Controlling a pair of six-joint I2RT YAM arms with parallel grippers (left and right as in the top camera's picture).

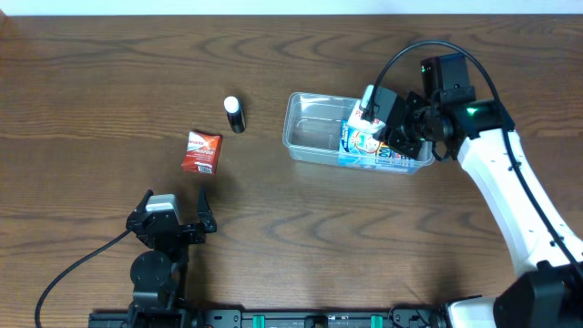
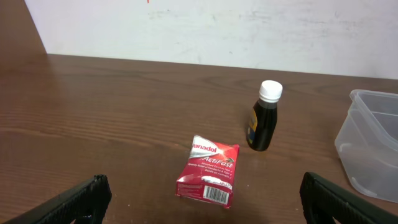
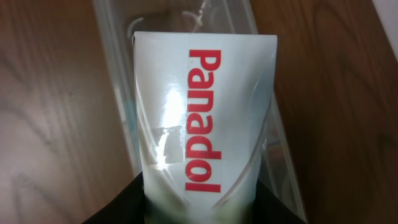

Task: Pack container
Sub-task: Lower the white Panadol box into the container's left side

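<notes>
The clear plastic container [image 1: 314, 137] sits right of the table's centre; its corner shows in the left wrist view [image 2: 373, 143] and it lies under the box in the right wrist view [image 3: 118, 68]. My right gripper [image 1: 381, 123] is shut on a white Panadol box [image 3: 199, 118] and holds it over the container's right half [image 1: 363, 135]. A blue-and-white packet [image 1: 387, 159] lies inside. My left gripper [image 2: 202, 205] is open and empty, near the front edge, just short of a red Panadol ActiFast box [image 2: 207, 170] [image 1: 201, 151].
A small dark bottle with a white cap [image 1: 235, 114] stands left of the container, also in the left wrist view [image 2: 264, 116]. A black cable runs from the left arm across the front left of the table [image 1: 82, 264].
</notes>
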